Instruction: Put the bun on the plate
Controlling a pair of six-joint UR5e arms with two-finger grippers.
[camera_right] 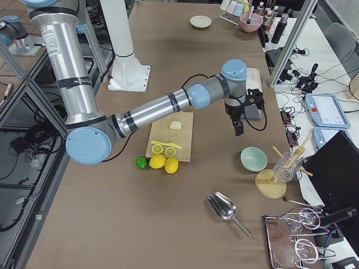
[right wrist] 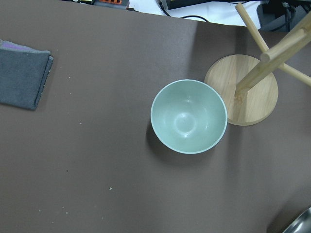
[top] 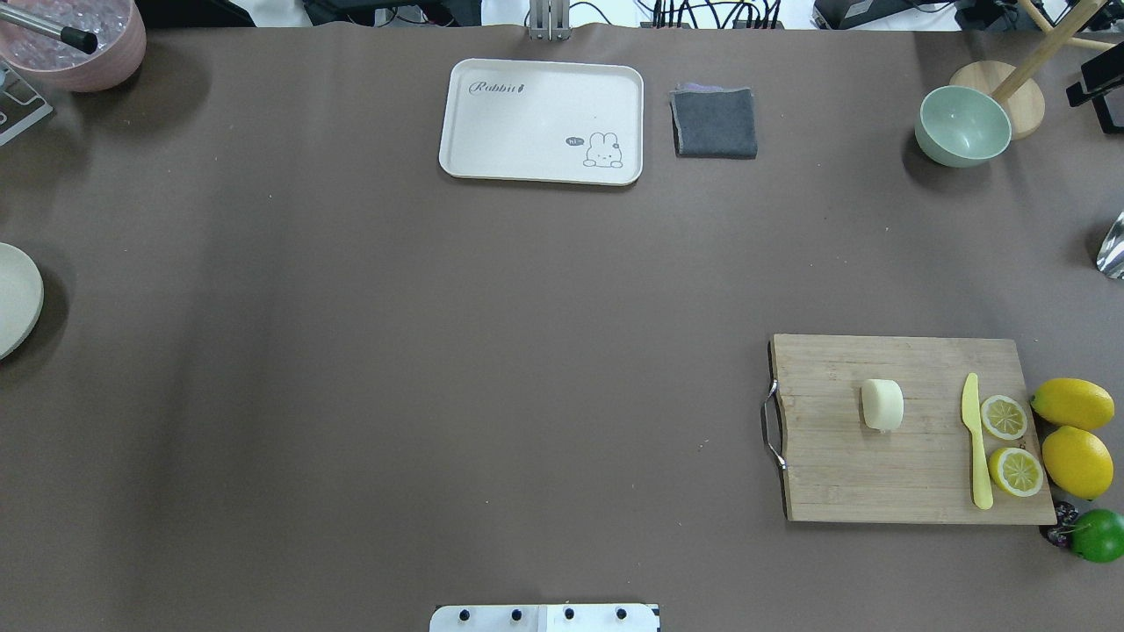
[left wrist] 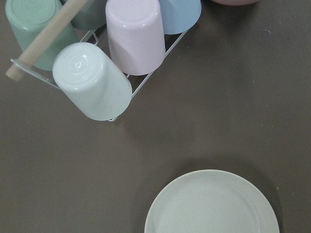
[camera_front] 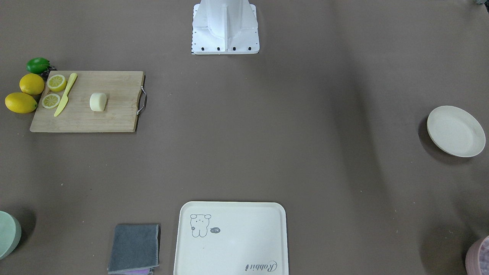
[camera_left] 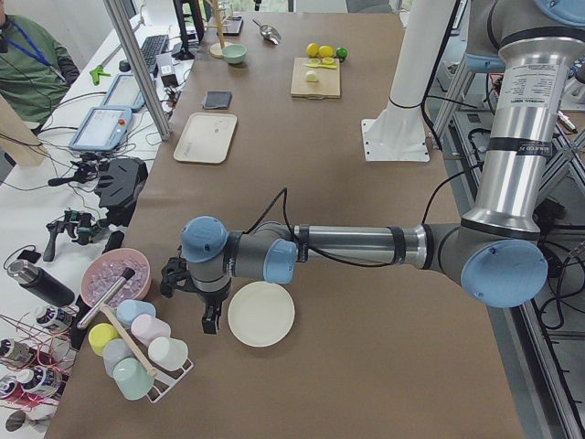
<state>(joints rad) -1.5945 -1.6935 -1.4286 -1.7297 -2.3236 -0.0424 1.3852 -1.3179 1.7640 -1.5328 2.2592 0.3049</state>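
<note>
The bun (camera_front: 98,102) is a pale cream lump lying on a wooden cutting board (camera_front: 114,114); the overhead view also shows the bun (top: 882,405). The round off-white plate (camera_front: 455,131) sits near the cup rack, and the left wrist view shows the plate (left wrist: 212,204) from above. My left gripper (camera_left: 212,320) hangs just beside the plate (camera_left: 261,313), on the cup rack's side. My right gripper (camera_right: 238,128) hangs over the table past the board, between the grey cloth and the green bowl. I cannot tell whether either gripper is open or shut.
On the board lie a yellow knife (camera_front: 65,94) and two lemon halves (camera_front: 56,82); whole lemons (camera_front: 21,102) and a lime sit beside it. A cream tray (camera_front: 231,238), a grey cloth (camera_front: 133,248), a green bowl (right wrist: 188,116), a cup rack (left wrist: 97,58) and a pink bowl (top: 79,39) line the edges.
</note>
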